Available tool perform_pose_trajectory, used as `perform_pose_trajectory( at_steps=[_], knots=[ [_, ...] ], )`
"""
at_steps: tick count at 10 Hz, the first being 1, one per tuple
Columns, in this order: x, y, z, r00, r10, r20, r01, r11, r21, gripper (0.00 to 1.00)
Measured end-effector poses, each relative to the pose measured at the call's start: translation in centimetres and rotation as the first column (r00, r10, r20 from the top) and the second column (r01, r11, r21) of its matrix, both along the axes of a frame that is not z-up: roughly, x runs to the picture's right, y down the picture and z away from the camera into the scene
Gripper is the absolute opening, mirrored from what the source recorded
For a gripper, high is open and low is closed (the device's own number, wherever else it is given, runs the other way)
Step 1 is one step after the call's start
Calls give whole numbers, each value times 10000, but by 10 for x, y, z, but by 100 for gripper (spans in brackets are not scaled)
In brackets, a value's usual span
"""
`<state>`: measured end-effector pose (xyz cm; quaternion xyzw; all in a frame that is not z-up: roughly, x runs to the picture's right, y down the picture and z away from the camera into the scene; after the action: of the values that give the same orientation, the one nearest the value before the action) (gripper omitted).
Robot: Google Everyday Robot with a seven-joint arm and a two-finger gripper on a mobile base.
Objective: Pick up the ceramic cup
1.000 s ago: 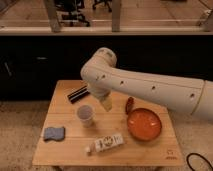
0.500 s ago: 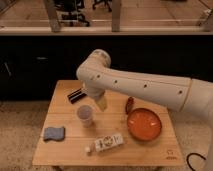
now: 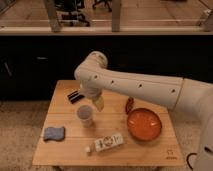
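Note:
The ceramic cup point(image 3: 85, 115) is a small whitish-grey handleless cup standing upright near the middle of the wooden table point(image 3: 70, 150). My white arm reaches in from the right and bends down over the table. My gripper point(image 3: 97, 102) hangs just to the right of the cup and slightly behind it, well above its rim. The cup is not lifted.
An orange bowl point(image 3: 144, 123) sits right of the cup. A white bottle with a printed label point(image 3: 107, 143) lies in front of the cup. A blue-grey sponge point(image 3: 53, 133) lies at the front left. A dark flat object point(image 3: 74, 95) lies at the back left.
My arm has swung leftward and lowered, bringing the gripper closer to the cup's right side. The cup and other objects have not moved.

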<state>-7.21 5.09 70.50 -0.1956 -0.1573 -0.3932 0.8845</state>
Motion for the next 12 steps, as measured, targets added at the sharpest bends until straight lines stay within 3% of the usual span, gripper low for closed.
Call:
perform_pose_trajectory(
  at_steps=[4,12],
  knots=[
    [-9,12,12,9984,-403,404,407,9991,-85,80],
    [-12,52,57,9868,-1218,1071,1271,9909,-441,80]
  ],
)
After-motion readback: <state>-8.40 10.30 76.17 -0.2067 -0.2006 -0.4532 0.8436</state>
